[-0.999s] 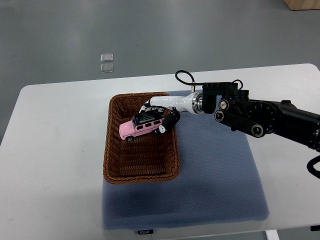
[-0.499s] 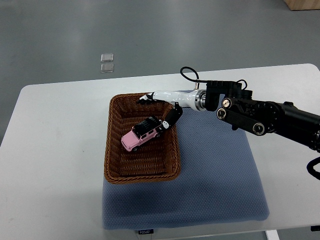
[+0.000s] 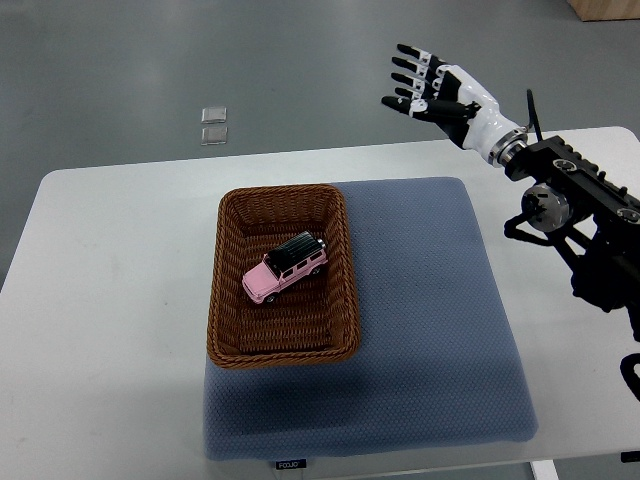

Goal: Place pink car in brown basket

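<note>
We see the pink car [image 3: 284, 272] lying inside the brown basket [image 3: 226, 300], on its wheels on the woven floor, with its dark roof facing up. Its long axis runs diagonally, from the basket's lower left toward its upper right; we cannot tell which end is the front. The car sits in the upper half of the basket, a little nearer the far rim than the near one, apart from all four walls, and the lower half of the basket floor is bare around it.

The basket stands with its long side running away from us, resting on the left part of a blue-grey mat [image 3: 430, 330]. Its left wall lies just at the mat's left edge. The mat lies on a white table [image 3: 100, 330], and wide stretches of tabletop show to the left and of mat to the right.

The right hand [image 3: 430, 88] is well apart from the basket, raised beyond the table's far right edge, its fingers [image 3: 408, 62] spread wide and holding nothing. Its black arm [image 3: 580, 220] comes in from the right edge.

On the grey floor beyond the table lie two small clear squares [image 3: 213, 124].
</note>
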